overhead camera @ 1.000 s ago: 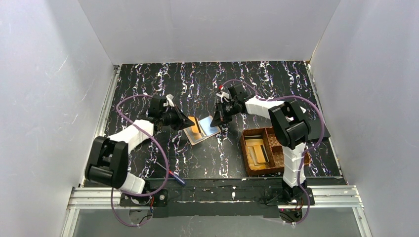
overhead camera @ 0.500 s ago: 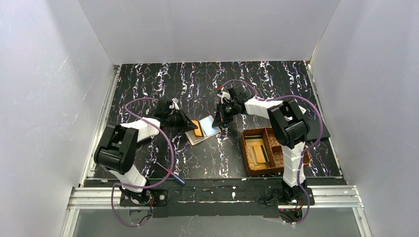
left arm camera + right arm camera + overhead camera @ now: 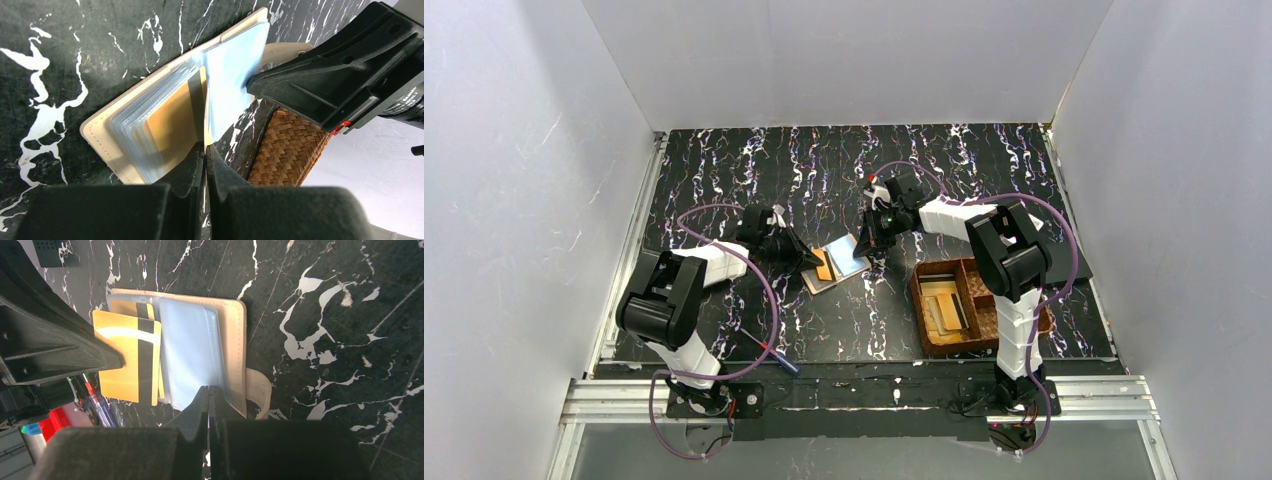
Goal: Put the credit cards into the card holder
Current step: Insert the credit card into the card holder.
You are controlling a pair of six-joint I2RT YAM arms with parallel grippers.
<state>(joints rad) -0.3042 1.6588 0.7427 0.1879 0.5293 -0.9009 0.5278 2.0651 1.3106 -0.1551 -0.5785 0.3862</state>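
card (image 3: 129, 360) edge in l tool (image 3: 205, 150), holder sleeve (image 3: 192, 347) in r tool (image 3: 208, 390)

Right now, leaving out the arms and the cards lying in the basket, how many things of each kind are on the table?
card holder: 1
gold cards at the holder: 2
woven basket: 1
screwdriver: 1
Total: 5

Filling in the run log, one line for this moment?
step: card insert | left gripper: shut on card | right gripper: shut on sleeve | holder: open | card: overhangs holder edge
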